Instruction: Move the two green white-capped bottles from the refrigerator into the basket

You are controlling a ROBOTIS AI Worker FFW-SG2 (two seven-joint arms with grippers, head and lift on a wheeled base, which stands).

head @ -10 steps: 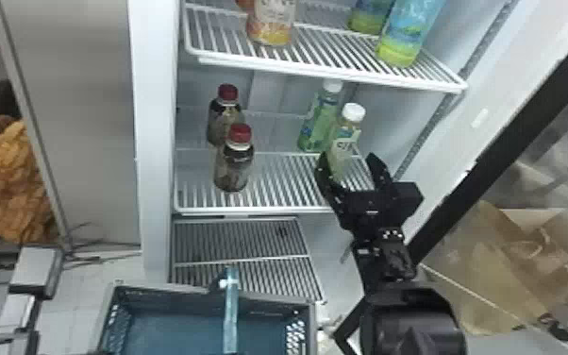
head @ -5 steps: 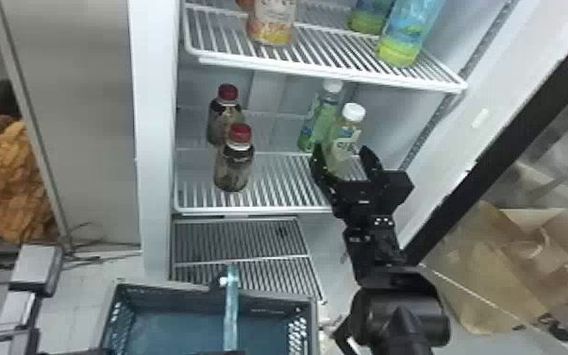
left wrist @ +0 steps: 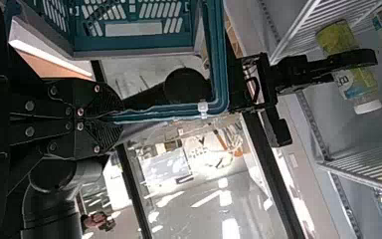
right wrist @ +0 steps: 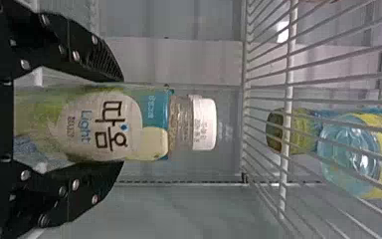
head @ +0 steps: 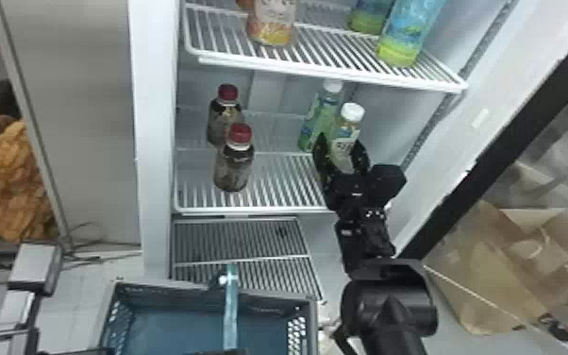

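My right gripper [head: 339, 144] is at the middle refrigerator shelf, its fingers on both sides of the front green white-capped bottle [head: 348, 126]. In the right wrist view, the right gripper [right wrist: 121, 121] is shut on that upright bottle [right wrist: 151, 124], below its white cap. The other green white-capped bottle [head: 318, 118] stands just behind it, to the left. Below the shelf is the basket [head: 269, 293]. The left gripper [head: 218, 352] is at the bottom edge, over the basket's handle; in the left wrist view the left gripper [left wrist: 113, 119] is shut, empty, at this blue handle [left wrist: 179, 110].
Two red-capped bottles [head: 234, 165] stand on the left half of the same shelf. An upper wire shelf [head: 325, 71] with more bottles hangs above. The refrigerator's side wall [head: 155, 141] rises at left, and a paper bag [head: 476, 278] sits at the far right.
My right gripper has shifted slightly left and up toward the front bottle, and its fingers have drawn closer together around it. The bottles have hardly moved.
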